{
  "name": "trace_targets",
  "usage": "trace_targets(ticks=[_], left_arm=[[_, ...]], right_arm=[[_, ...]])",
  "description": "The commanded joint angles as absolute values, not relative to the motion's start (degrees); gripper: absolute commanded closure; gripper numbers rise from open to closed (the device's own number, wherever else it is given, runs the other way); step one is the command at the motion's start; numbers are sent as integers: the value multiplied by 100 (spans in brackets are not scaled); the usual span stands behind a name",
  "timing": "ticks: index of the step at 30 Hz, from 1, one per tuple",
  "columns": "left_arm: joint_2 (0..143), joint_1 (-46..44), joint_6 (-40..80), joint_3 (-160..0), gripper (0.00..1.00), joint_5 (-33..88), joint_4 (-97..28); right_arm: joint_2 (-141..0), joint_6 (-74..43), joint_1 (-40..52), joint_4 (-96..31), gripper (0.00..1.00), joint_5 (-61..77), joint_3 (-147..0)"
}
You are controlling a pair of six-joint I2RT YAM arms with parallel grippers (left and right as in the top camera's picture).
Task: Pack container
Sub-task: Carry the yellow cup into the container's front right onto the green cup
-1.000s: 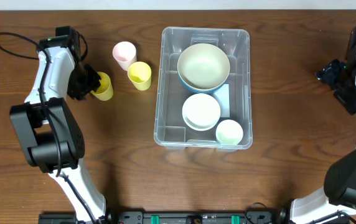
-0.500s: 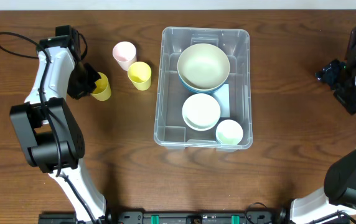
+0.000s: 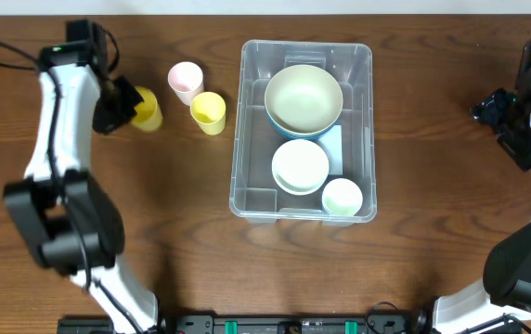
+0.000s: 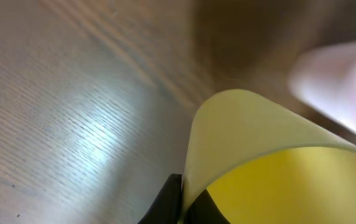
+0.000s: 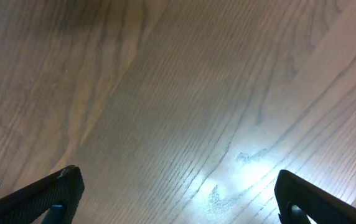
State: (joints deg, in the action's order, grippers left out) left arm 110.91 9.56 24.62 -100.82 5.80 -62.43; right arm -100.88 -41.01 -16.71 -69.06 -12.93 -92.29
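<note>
The dark wooden table [image 3: 154,232] carries everything. The left pincer [image 3: 128,105] is closed on the wall of a yellow cup [image 3: 147,109]. Near this pincer, on the cup's side, stand a pink cup [image 3: 185,82] and a second yellow cup [image 3: 209,112]. Past them is the container [image 3: 245,130], with bowls [image 3: 304,97] inside. The right pincer [image 3: 485,109] is wide open and holds nothing; it is well apart from the container, on its other side.
</note>
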Motion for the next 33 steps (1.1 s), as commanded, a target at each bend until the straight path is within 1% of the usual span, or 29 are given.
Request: trace_targets(ticks=[1,4,9,15,21,27,30,33], left_arm=[[10136,814,1863,-10326,94,1498,-6309],[9609,421,1723,-10326,94,1743,-6438],[9052,-746,1608,-10326,94,1734,-6928],[9056,-2185,1660,-10221,94,1737,-7557],[9074,-3415,1979,-10016,94,1734,-7472],[9166,-4230,2143,-9998,94,1662,-6995],[9336,-4453,2353,-9946,94,1378,-6932],[9605,-4576,2349,-9944,94,1343,-6901]], right_arm=[[-10062,-4174,-1686,-6897,1,-1413,-9223],[-10062,-4174,-1686,-6897,1,-1413,-9223],[-10062,-4174,-1686,-6897,1,-1413,-9223],[-10062,-4174,-1686,-6897,1,-1413,-9223],[-10062,-4174,-1688,-6897,1,-1413,-9223],[-10062,-4174,-1686,-6897,1,-1413,-9223],[-10062,-4174,-1686,-6897,1,-1413,-9223],[-10062,-4174,-1686,-6897,1,-1413,-9223]])
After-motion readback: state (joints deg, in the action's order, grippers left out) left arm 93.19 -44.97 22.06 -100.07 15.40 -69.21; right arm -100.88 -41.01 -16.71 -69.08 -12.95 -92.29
